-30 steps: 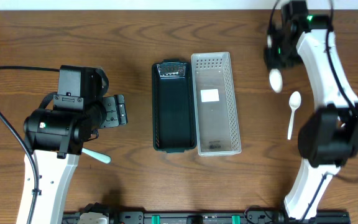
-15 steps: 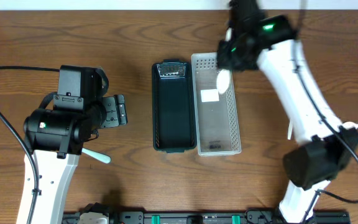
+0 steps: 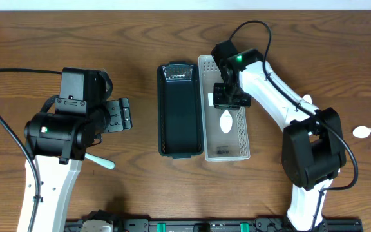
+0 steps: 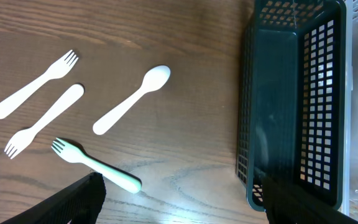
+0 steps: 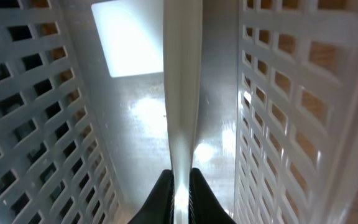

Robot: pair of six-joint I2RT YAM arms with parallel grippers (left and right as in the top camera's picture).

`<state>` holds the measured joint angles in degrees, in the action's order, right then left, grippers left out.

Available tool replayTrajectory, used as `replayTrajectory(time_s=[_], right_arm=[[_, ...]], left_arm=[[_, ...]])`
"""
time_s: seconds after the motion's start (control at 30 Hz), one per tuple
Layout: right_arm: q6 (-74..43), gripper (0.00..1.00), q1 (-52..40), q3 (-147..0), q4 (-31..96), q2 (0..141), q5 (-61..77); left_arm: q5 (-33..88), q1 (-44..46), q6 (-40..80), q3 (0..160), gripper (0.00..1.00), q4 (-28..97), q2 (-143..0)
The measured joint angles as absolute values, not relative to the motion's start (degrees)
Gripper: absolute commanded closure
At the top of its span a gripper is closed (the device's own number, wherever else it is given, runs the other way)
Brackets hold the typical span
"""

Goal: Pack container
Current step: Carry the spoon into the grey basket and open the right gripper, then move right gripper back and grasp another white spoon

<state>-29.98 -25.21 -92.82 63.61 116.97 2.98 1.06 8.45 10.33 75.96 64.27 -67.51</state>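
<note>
Your right gripper [image 5: 179,184] was clamped on the handle of a white spoon [image 5: 182,93], which hung inside the white basket [image 3: 244,138], bowl end toward its floor beside a white label [image 5: 126,46]; whether it touched the floor, you could not tell; the dark green basket [image 3: 180,116] stood flush alongside. Your left gripper [image 4: 180,186] held nothing, fingers apart, above the table [image 4: 166,37]; below it lay two white forks [image 4: 30,90], a loose spoon [image 4: 131,101] and a mint fork [image 4: 95,164].
</note>
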Motion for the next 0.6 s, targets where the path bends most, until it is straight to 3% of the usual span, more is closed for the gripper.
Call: replayTrajectory(time_s=[0.03, 0.23, 0.5, 0.6], right_arm=[[-29.9, 0.90, -25.2, -92.8, 63.0, 117.0, 3.0], [-27.0, 0.56, -25.2, -93.6, 62.1, 117.0, 3.0], [-20.8, 0.53, -22.3, -113.6, 73.4, 117.2, 2.4], [-19.8, 0.45, -18.5, -122.9, 79.3, 116.7, -0.5]], left_arm=[[1.1, 8.4, 10.3, 76.0, 0.17, 64.3, -67.5], [1.1, 8.4, 10.3, 76.0, 0.17, 64.3, -67.5], [1.1, 8.5, 10.3, 76.0, 0.17, 64.3, -67.5], [1.1, 8.5, 10.3, 76.0, 0.17, 64.3, -67.5]])
